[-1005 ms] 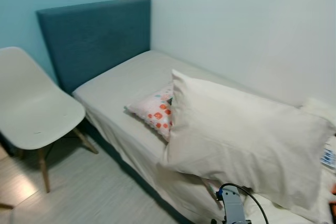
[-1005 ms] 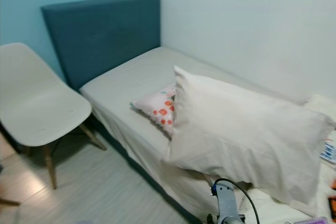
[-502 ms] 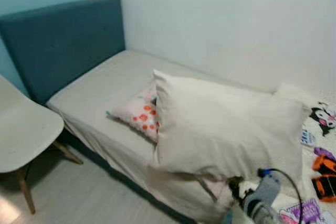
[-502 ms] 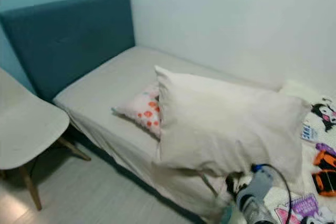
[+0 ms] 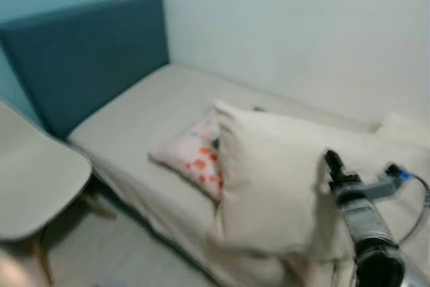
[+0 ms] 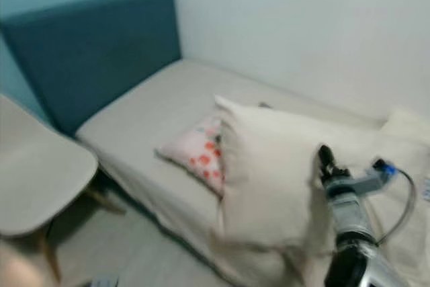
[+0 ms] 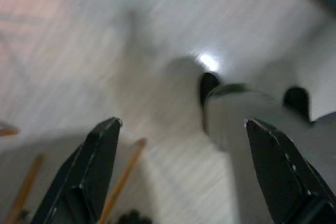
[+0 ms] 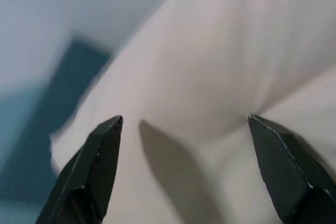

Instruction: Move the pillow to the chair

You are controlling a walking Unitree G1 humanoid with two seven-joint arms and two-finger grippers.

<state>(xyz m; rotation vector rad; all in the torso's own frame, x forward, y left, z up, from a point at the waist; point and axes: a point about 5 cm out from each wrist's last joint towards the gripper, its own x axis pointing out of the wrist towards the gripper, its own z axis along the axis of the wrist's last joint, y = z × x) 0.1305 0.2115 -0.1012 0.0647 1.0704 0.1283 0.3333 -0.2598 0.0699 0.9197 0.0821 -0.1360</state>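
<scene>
A large cream pillow (image 5: 269, 179) stands tilted on the bed, leaning over a small white cushion with red spots (image 5: 193, 158). The white chair (image 5: 33, 179) sits on the floor at the left, beside the bed's head end. My right gripper (image 5: 330, 159) is raised in front of the pillow's right half, close to its cloth. In the right wrist view the gripper (image 8: 184, 171) is open, with the pillow (image 8: 210, 77) spread just ahead of the fingers. My left gripper (image 7: 184, 171) hangs open over the pale wood floor (image 7: 105, 40).
The bed's beige mattress (image 5: 134, 119) runs along the white wall, with a teal headboard (image 5: 80, 52) at the far left. A wooden chair leg (image 7: 123, 177) slants over the floor below the left gripper. A narrow floor strip lies between chair and bed.
My right arm has risen from the bottom edge of the view to the pillow's front face. The camera has shifted and the picture is blurred.
</scene>
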